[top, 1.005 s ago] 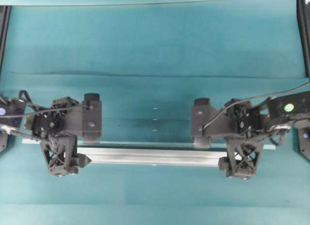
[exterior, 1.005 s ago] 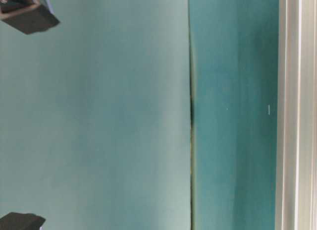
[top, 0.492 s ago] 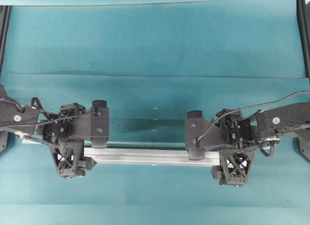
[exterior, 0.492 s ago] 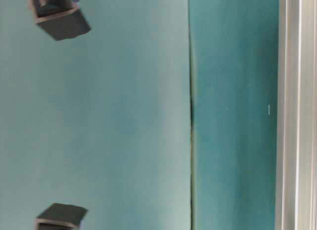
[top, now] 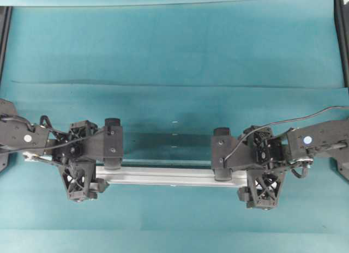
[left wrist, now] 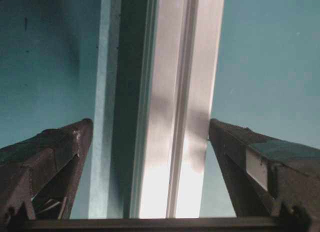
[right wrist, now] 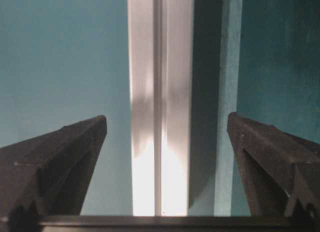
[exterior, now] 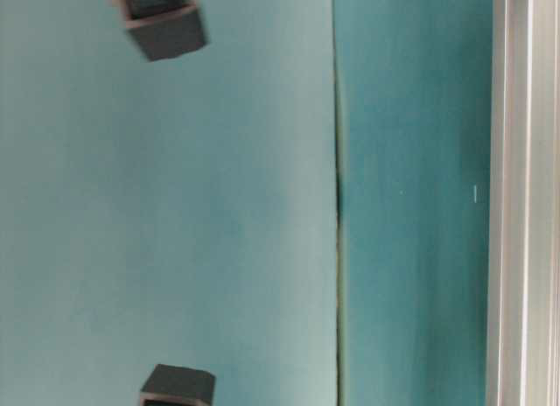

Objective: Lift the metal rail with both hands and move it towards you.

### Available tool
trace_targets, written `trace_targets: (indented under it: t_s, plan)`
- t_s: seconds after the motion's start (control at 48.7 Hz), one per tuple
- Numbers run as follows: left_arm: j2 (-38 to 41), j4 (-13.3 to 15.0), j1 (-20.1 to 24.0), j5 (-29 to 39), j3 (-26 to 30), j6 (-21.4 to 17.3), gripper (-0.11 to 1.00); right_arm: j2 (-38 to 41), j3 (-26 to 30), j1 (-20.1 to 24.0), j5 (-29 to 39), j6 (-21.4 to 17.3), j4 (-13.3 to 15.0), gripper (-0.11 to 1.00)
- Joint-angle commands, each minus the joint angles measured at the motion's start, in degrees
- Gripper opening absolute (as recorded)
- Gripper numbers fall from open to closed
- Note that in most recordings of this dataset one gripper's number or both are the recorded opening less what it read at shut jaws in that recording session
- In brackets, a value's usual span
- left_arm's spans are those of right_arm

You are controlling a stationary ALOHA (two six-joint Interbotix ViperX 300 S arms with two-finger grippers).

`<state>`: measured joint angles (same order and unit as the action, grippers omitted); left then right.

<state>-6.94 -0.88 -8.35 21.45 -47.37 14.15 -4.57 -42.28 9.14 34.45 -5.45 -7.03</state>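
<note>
Silver aluminium catches the light in the overhead view: the metal rail [top: 169,175] lies flat on the teal table [top: 174,51], running left to right in the near half, with a thin pale tape strip [top: 163,163] just behind it. The left pincer [top: 82,179] stands over the rail's left end and the right pincer [top: 262,182] over its right part. Both are above the bar, not closed on it, and nothing is lifted yet.

In the table-level view, which is turned on its side, the rail [exterior: 525,196] appears only as a bright band at the right edge. Two dark blocks of the arms are seen at the top and the bottom; this view tells nothing about the fingers.

In the left wrist view the rail [left wrist: 182,117] passes between the two spread fingers [left wrist: 45,162], but it sits nearer to the right-hand finger, almost at it, while a wide gap remains on the other side. The tape strip [left wrist: 102,107] is also inside the span.

In the right wrist view the fingers [right wrist: 55,162] are spread wide as well, and the rail [right wrist: 160,107] runs between them, somewhat nearer to the left-hand finger, with the strip [right wrist: 227,107] beside the other one.

To do this step well, each pincer should probably be centred across the rail first, then lowered until the fingers stand on both sides of the bar. Both should close together, so that the bar does not turn or slide.
</note>
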Motion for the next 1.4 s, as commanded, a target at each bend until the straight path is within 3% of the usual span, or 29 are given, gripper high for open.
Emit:
trace_targets:
  t_s: [0.0,0.205,1.005,1.108,1.272,1.313,1.375]
  plan:
    - [0.4,-0.1,-0.1,-1.5,0.0,-0.2,0.99,1.4,-0.6,0.2,-1.8,0.1,0.2,1.00]
    - [2.9,-0.1,-0.2,-4.0,-0.6,-0.2,0.99,3.6,-1.6,0.1,-5.4,-0.2,0.2,1.00]
    - [5.5,-0.2,-0.1,-7.2,-1.3,-0.3,0.97,5.3,-2.3,0.4,-7.6,-0.4,-0.7,0.96]
    - [5.4,-0.2,-0.2,-7.3,-1.7,-0.3,0.84,5.6,-1.7,0.9,-7.2,-0.4,-1.2,0.83]
    - [5.2,-0.2,-0.1,-7.3,-1.9,0.0,0.40,6.1,-0.5,1.0,-6.0,-0.3,-1.3,0.39]
    - [5.2,-0.2,-0.2,-7.3,-1.8,0.0,0.31,6.2,-0.4,1.0,-5.8,-0.3,-1.3,0.36]
    - [5.2,-0.2,-0.1,-7.3,-1.7,0.0,0.30,6.2,-0.3,1.0,-5.5,-0.3,-1.4,0.36]
